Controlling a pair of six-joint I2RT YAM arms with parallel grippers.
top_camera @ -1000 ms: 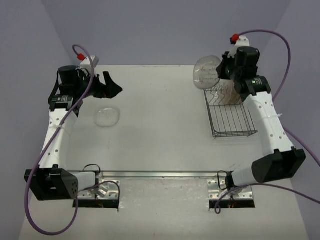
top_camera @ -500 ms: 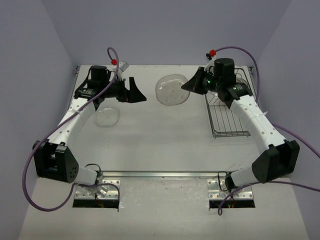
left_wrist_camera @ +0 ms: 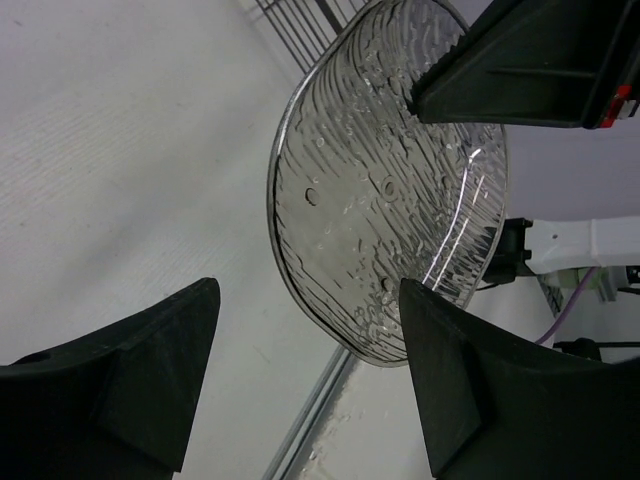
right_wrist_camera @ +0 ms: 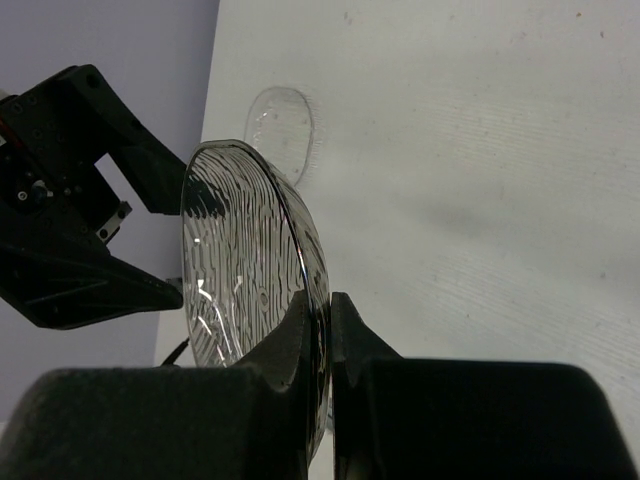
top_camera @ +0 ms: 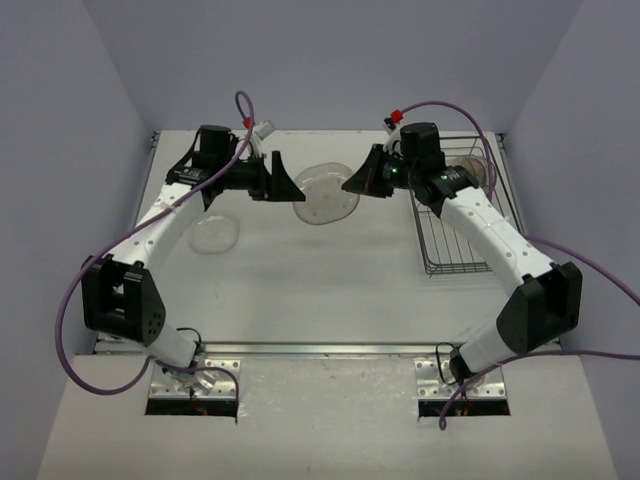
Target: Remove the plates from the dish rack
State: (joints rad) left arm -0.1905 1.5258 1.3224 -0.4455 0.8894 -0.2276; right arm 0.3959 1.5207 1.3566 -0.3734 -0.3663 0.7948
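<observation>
My right gripper (top_camera: pixel 352 183) is shut on the rim of a clear ribbed plate (top_camera: pixel 325 193) and holds it on edge above the table, left of the dish rack (top_camera: pixel 460 225). In the right wrist view the fingers (right_wrist_camera: pixel 322 300) pinch that plate (right_wrist_camera: pixel 240 270). My left gripper (top_camera: pixel 290 185) is open and faces the plate from the left. In the left wrist view the plate (left_wrist_camera: pixel 390 200) hangs just beyond my open left gripper (left_wrist_camera: pixel 308 290). A second plate (top_camera: pixel 214 233) lies flat on the table at the left. Another plate (top_camera: pixel 470 170) stands at the rack's far end.
The wire rack stands at the table's right side, near the right wall. The flat plate also shows in the right wrist view (right_wrist_camera: pixel 280 120). Purple cables loop from both wrists. A metal rail (top_camera: pixel 320 349) runs along the near edge.
My right gripper carried the plate left from the rack towards the table's middle. My left gripper swung right to meet it, staying open.
</observation>
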